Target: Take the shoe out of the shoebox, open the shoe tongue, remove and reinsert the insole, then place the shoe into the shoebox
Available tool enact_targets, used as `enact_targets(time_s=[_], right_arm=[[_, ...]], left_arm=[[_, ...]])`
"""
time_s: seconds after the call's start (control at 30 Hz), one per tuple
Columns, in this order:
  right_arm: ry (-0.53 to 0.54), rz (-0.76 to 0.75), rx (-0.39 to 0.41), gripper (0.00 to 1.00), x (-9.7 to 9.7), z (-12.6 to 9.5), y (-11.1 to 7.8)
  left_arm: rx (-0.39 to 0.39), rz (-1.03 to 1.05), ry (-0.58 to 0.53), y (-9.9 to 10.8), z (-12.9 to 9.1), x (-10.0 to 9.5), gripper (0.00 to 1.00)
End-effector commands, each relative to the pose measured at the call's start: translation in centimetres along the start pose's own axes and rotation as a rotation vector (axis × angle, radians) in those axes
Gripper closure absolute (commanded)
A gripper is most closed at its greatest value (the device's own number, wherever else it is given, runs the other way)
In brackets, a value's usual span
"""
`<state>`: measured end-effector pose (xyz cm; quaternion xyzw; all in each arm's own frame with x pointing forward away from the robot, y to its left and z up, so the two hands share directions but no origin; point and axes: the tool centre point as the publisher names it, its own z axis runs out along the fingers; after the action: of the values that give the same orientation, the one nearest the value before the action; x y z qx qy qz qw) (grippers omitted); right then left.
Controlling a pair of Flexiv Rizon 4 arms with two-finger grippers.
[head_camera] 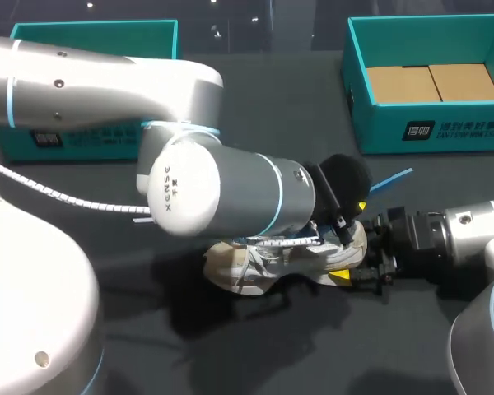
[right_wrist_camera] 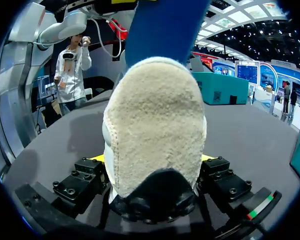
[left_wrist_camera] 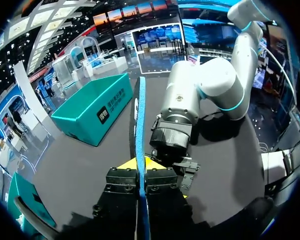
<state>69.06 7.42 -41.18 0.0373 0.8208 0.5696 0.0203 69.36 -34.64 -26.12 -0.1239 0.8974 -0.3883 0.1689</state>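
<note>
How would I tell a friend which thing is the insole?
On the dark table, find the pale shoe near its middle. Just above it the left arm's jaws pinch the insole: a thin, flat strip, bright blue where the shoe is beige.

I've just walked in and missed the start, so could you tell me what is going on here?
The right gripper holds the shoe by its heel on the table, outside the shoebox. The left gripper pinches the blue insole, which stands up above the shoe's heel.
</note>
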Motion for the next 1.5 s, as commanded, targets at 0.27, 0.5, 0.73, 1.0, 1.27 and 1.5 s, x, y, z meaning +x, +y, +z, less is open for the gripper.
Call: enact_targets(time_s=[0.27,0.5,0.73,1.0,1.27,1.5], right_arm=[[0.0,0.001,0.005,1.0,0.1,0.1,0.0],[0.0,0.001,0.005,1.0,0.1,0.1,0.0],[0.0,0.001,0.005,1.0,0.1,0.1,0.0],[0.0,0.001,0.005,1.0,0.1,0.1,0.0],[0.0,0.001,0.005,1.0,0.1,0.1,0.0],[0.0,0.001,0.005,1.0,0.1,0.1,0.0]], left_arm=[[-0.085,-0.016,0.26,-2.7,-1.6,-1.8,1.0],[-0.037,-0.043,0.401,-4.6,-3.4,-2.2,1.0],[0.05,-0.116,0.496,-6.0,-4.7,-2.4,1.0],[0.05,-0.116,0.496,-6.0,-4.7,-2.4,1.0],[0.149,-0.254,0.576,-7.2,-7.6,-2.2,1.0],[0.345,-0.436,0.662,-10.2,-13.7,-3.8,1.0]])
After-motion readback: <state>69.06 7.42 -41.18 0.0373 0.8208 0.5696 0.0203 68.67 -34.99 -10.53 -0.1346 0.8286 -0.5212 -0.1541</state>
